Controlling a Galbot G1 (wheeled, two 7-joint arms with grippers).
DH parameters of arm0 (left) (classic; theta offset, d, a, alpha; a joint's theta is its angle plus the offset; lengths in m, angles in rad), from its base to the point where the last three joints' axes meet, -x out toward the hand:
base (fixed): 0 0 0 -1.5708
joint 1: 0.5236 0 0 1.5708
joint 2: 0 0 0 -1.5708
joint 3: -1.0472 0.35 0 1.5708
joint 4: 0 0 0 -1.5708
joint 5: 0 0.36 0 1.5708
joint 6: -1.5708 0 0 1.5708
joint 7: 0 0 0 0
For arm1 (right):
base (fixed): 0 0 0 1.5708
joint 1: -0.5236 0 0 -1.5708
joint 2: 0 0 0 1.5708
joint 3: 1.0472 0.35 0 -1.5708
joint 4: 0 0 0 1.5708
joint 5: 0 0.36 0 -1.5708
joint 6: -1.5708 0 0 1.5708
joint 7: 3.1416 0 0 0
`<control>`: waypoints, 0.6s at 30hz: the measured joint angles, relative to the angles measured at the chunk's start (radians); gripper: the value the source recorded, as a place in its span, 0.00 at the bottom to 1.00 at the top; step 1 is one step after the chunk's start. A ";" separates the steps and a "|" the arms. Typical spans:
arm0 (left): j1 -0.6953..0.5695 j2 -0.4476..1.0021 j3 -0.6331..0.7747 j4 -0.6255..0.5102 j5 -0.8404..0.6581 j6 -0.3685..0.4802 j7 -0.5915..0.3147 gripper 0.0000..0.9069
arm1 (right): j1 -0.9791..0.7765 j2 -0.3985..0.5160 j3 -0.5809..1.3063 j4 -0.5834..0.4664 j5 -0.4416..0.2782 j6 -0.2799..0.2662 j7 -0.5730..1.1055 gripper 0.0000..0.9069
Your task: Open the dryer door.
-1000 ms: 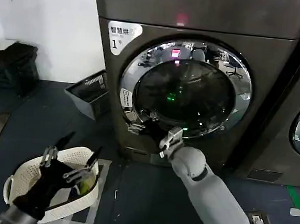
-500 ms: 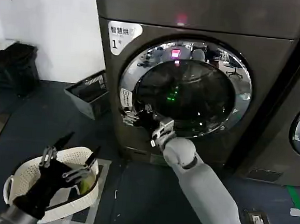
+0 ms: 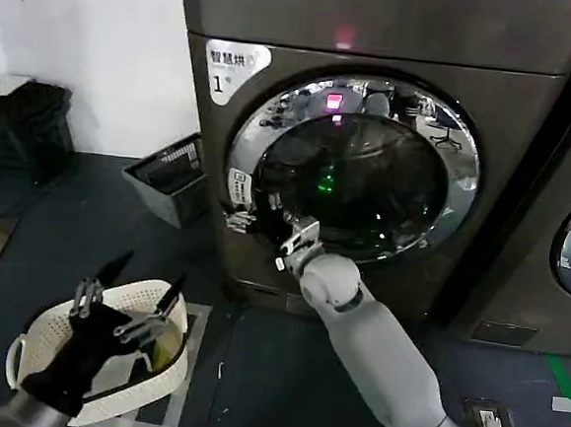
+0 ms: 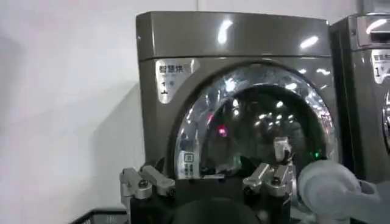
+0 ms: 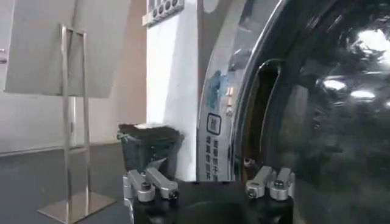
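At the front of the dark grey front-loading machine marked "1" (image 3: 371,131), filling its face, sits the large round dryer door with wide shiny chrome rim and dark tinted glass centre (image 3: 353,174), closed flat against the cabinet. Reaching up from the lower right of the head view in a long diagonal, the pale grey right arm (image 3: 374,339), with its rounded wrist joint just below the door's lower left rim. Tipped at that rim, beside the small white label, the right gripper (image 3: 282,235), touching or very nearly touching the chrome; cannot tell whether its fingers are spread or pressed together. Close ahead in the right wrist view, the door's curved chrome edge and a dark vertical recess (image 5: 259,115) set into it, glass to one side. Low on the robot's left, well apart from the machine, the black left gripper (image 3: 126,295) hanging over a white perforated plastic laundry basket (image 3: 33,337) on the dark floor, its thin fingers (image 3: 173,292) spread apart and holding nothing, forearm angled up from the lower left corner. Beyond, against the white wall, a dark grey slatted crate (image 3: 165,174) beside the machine.
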 joint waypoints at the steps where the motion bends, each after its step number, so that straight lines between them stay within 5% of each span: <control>1: 0.001 0.000 -0.002 -0.001 -0.001 0.000 0.000 1.00 | 0.001 0.001 0.000 -0.003 0.001 0.000 -0.001 1.00; 18: -0.006 -0.001 -0.024 -0.005 -0.002 0.008 0.012 1.00 | 0.013 0.001 0.017 -0.014 0.069 -0.013 -0.070 1.00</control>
